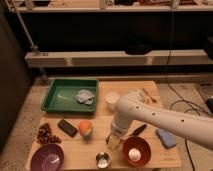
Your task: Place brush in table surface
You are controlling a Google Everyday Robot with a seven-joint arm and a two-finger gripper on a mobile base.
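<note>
Likely light, stiff — brush (138, 131) on bench (80, 150), lower centre of frame, beside claw (115, 141); best pinched mid-handle — claw's hold impossible to tell.

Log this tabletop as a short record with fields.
gripper: white arm's gripper, low over the table's front centre
brush: slim black-handled brush, handle showing just right of the gripper
table: light tan plank tabletop
tray: green tray at back left, holding a crumpled grey cloth
front row: purple bowl, small metal cup, orange bowl
</note>
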